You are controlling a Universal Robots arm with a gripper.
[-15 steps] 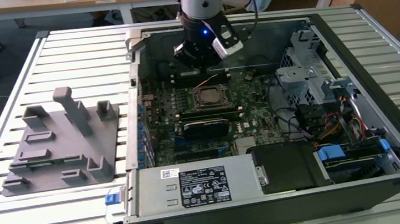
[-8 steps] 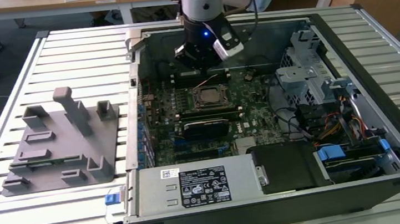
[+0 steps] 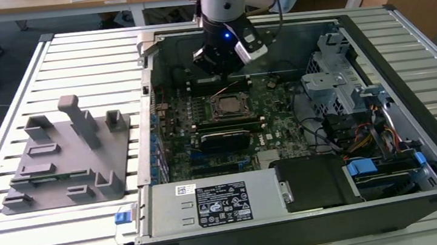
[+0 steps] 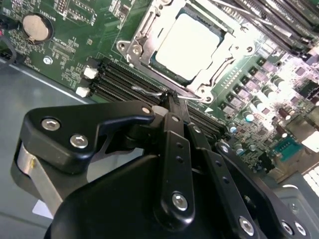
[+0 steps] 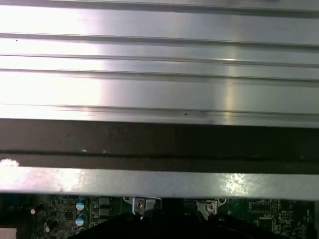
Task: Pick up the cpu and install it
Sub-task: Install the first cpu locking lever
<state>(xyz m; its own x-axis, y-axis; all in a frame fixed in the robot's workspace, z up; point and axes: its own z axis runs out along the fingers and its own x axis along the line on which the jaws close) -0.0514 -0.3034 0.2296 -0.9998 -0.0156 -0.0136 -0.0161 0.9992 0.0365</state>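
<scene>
The cpu point(image 4: 188, 46), a small square chip with a silvery-white top, lies flat inside the socket frame point(image 4: 133, 50) on the green motherboard point(image 4: 75, 30). In the exterior view the cpu point(image 3: 227, 105) sits mid-board in the open computer case. My gripper point(image 4: 170, 98) hangs just beside the socket's edge, over the memory slots. Its black fingers point(image 4: 174, 144) are shut together with nothing seen between them. A thin wire socket lever point(image 4: 148, 91) ends right at the tips. In the exterior view the gripper point(image 3: 217, 74) hovers just behind the socket, inside the case.
A grey plastic fixture point(image 3: 68, 156) with upright posts stands on the slatted metal table point(image 3: 73, 58) at the exterior view's left. Inside the case are a power supply point(image 3: 211, 205), a drive cage point(image 3: 336, 82) and loose cables point(image 3: 366, 137). The case wall point(image 5: 159, 144) is close.
</scene>
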